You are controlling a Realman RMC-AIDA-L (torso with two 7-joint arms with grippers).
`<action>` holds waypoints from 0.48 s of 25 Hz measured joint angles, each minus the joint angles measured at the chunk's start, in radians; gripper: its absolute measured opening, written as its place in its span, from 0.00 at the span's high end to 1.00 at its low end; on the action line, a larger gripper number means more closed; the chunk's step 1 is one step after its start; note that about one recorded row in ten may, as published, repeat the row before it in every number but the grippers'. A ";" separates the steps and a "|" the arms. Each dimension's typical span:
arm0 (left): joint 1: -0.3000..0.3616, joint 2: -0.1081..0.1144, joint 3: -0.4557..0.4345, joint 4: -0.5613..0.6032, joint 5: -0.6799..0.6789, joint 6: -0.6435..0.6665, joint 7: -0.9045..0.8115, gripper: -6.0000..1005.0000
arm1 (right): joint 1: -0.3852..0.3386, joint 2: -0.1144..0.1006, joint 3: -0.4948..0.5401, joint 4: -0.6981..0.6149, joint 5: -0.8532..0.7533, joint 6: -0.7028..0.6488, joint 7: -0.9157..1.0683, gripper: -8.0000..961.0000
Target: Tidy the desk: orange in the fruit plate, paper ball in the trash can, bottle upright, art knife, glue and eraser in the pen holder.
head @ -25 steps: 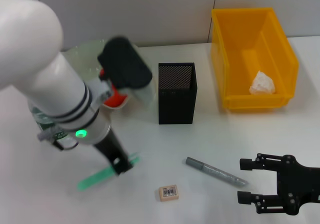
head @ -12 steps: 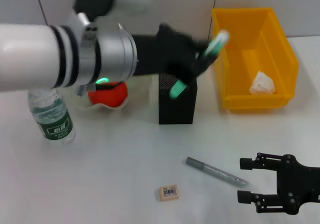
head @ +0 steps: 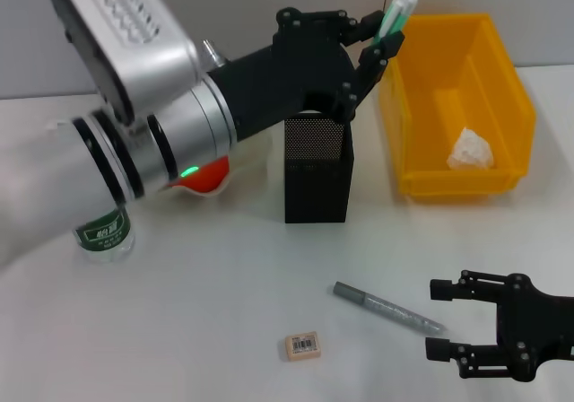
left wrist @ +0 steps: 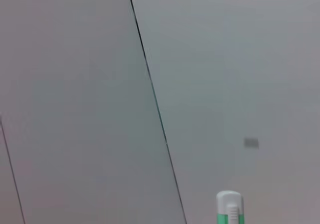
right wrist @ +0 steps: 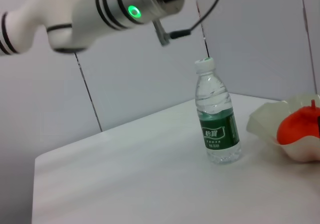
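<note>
**Left gripper holding green-and-white tool above pen holder**

The white desk (head: 224,330) stands against a grey panelled wall (left wrist: 75,84).

The left arm reaches across the far edge; the left gripper (head: 372,39) is clamped on the art knife (head: 395,13), held tilted above the pen holder (head: 317,169).

The trash can (head: 421,106) sits at the far right corner with the paper ball (head: 469,150) inside.

The fruit plate (right wrist: 267,126) holds the orange (right wrist: 299,126), left of the pen holder.

The bottle (right wrist: 216,119) stands upright near the left edge; its green label carries white characters, not readable.

The right gripper (head: 448,321) rests at the near right corner, fingers apart.

A grey glue stick (head: 387,309) lies just left of it.

The eraser (head: 302,345), bearing a barcode sticker, lies at the near edge.
</note>
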 joint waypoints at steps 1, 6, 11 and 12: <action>-0.013 0.000 0.015 -0.051 -0.101 0.014 0.100 0.73 | 0.001 0.000 0.000 0.000 -0.001 0.000 0.000 0.19; -0.097 -0.001 0.053 -0.263 -0.373 0.073 0.352 0.72 | 0.001 0.000 0.000 -0.001 -0.004 0.000 -0.001 0.19; -0.181 -0.001 0.061 -0.407 -0.422 0.075 0.365 0.71 | 0.001 0.000 0.000 -0.003 -0.005 0.002 -0.001 0.19; -0.187 -0.001 0.061 -0.417 -0.425 0.075 0.365 0.70 | 0.001 0.000 0.000 -0.004 -0.005 0.002 -0.001 0.19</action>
